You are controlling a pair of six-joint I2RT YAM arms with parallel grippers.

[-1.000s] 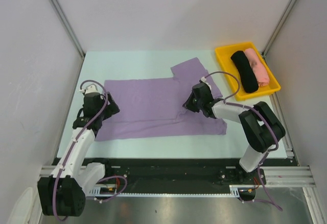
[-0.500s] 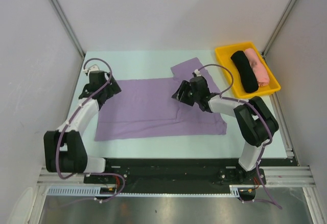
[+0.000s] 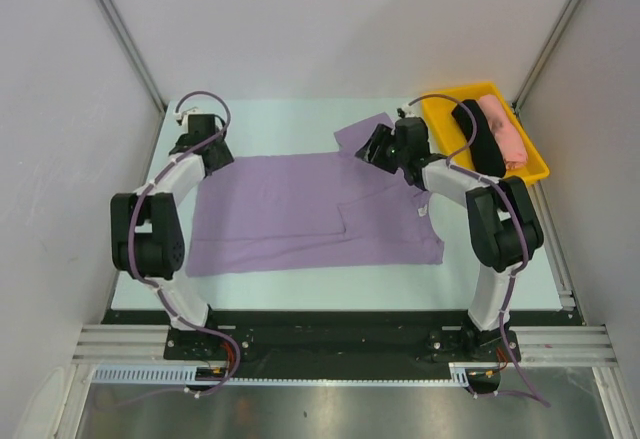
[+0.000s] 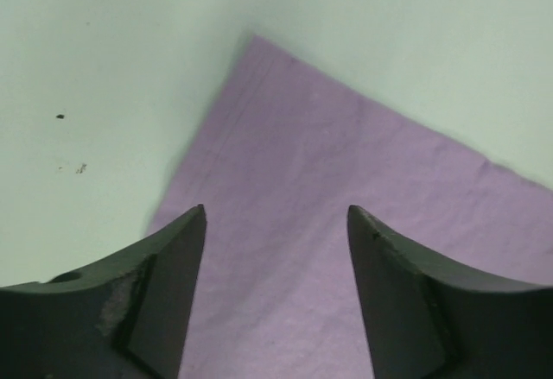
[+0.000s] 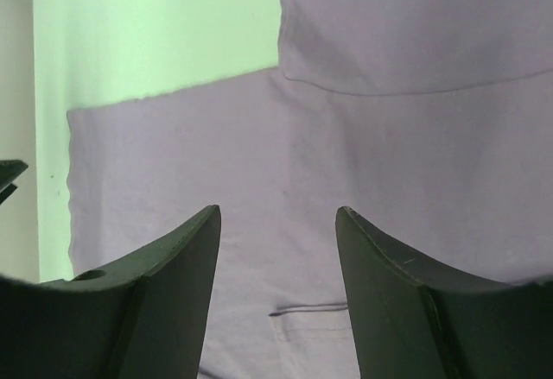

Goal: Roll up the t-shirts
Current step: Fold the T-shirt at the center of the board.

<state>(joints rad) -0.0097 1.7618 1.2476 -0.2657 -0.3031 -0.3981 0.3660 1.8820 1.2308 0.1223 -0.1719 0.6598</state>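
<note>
Left gripper (image 4: 276,215) spread open over far left corner of lavender t-shirt (image 3: 290,209), right gripper (image 5: 276,212) likewise open above its sleeve seam, neither seemingly touching cloth

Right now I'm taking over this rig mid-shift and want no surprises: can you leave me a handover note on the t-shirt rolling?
Left hand: open, empty, poised at the far left corner of the lavender t-shirt.
Right hand: open, empty, above the shirt near its far sleeve.
T-shirt: on the table with its near side and near sleeve folded in, not rolled.
Black bundle and pink bundle lie in the yellow tray, far right.
Done: shirt's near side folded in. Left: grasp an edge and roll the whole shirt.
</note>
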